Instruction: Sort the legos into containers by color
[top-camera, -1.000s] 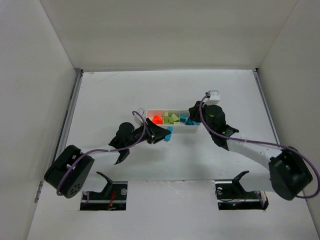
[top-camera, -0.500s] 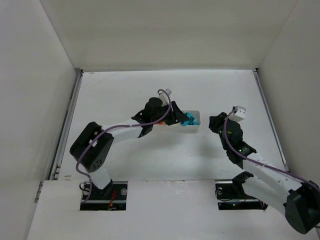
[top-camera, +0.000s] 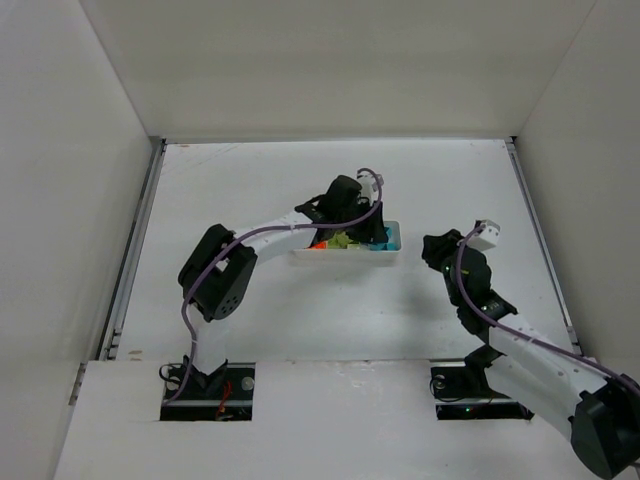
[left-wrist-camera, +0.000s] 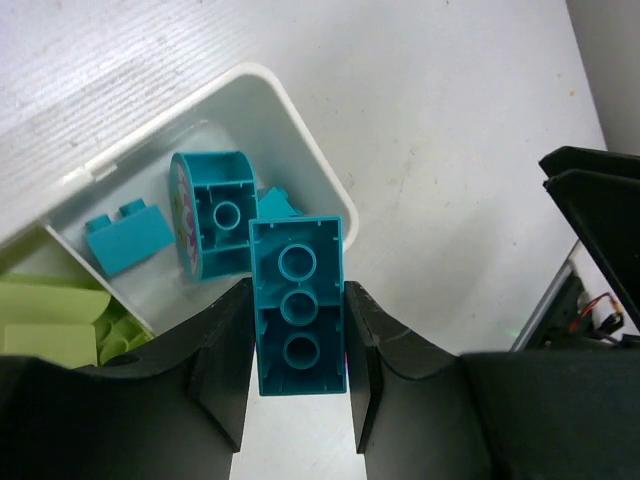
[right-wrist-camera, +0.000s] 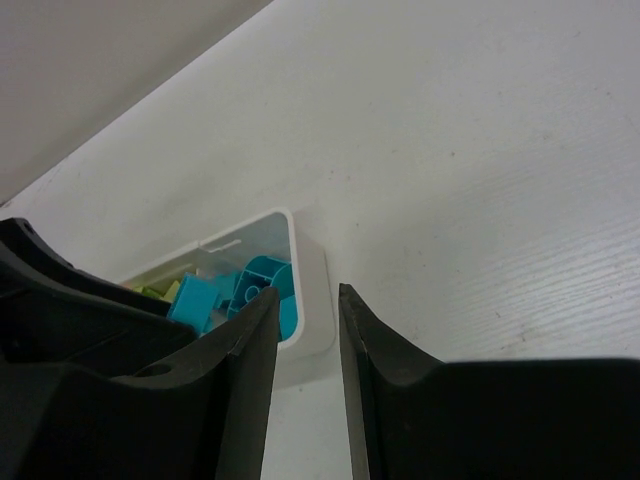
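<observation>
above the rim of the end compartment of the white tray (left-wrist-camera: 300, 140), the left end effector (left-wrist-camera: 297, 345) is clamped on a teal-blue lego (left-wrist-camera: 297, 270). one finger presses each long side, and the block's underside, with three round sockets, faces the wrist camera. in that compartment lie a rounded teal piece (left-wrist-camera: 212, 215), a small teal brick (left-wrist-camera: 128, 240) and another teal piece mostly hidden behind the held one. the rounded piece has a printed face on one side, seen too edge-on to read. yellow-green legos (left-wrist-camera: 50, 320) sit in the neighbouring compartment, and the top view shows orange-red ones (top-camera: 318, 243) in the one beyond. the right end effector (right-wrist-camera: 307, 330) hangs above the worktop (right-wrist-camera: 480, 200) off the tray's teal end, its fingers a narrow gap apart with nothing between them.
</observation>
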